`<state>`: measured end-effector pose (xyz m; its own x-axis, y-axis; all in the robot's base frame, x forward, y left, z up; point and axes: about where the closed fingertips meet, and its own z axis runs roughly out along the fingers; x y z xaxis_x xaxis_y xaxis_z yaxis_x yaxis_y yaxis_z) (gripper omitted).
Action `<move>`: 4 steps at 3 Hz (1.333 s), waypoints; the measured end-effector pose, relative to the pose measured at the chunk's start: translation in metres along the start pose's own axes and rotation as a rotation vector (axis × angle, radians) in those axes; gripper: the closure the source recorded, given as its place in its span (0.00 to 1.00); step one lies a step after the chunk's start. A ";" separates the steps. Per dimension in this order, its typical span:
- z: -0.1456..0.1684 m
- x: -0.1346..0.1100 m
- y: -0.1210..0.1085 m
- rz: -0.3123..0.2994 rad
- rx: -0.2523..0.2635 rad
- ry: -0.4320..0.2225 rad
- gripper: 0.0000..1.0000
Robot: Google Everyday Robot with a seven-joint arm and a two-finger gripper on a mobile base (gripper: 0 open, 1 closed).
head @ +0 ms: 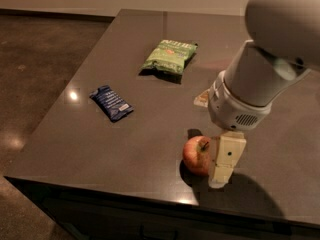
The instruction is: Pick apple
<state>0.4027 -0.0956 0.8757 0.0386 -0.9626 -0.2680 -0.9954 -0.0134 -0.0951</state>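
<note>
The apple (pixel 196 155), red with yellowish patches and a short dark stem, sits upright on the dark table (pixel 125 154) close to its front edge. My gripper (pixel 223 163) hangs from the big white arm (pixel 252 86) at the right of the camera view. Its cream-coloured end hangs above the tabletop right against the apple's right side. The arm's body hides whatever lies behind and above the apple on that side.
A green snack bag (pixel 168 57) lies at the back middle of the table. A blue packet (pixel 111 103) lies to the left. My gripper's other finger (pixel 201 99) peeks out beside the arm. The table's front edge runs just below the apple.
</note>
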 end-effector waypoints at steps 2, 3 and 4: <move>0.018 -0.004 0.013 -0.035 -0.050 0.016 0.37; 0.015 -0.006 0.014 -0.037 -0.057 0.021 0.60; -0.014 -0.008 0.002 -0.030 -0.040 0.006 0.90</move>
<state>0.3986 -0.0916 0.8916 0.0680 -0.9632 -0.2601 -0.9965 -0.0529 -0.0644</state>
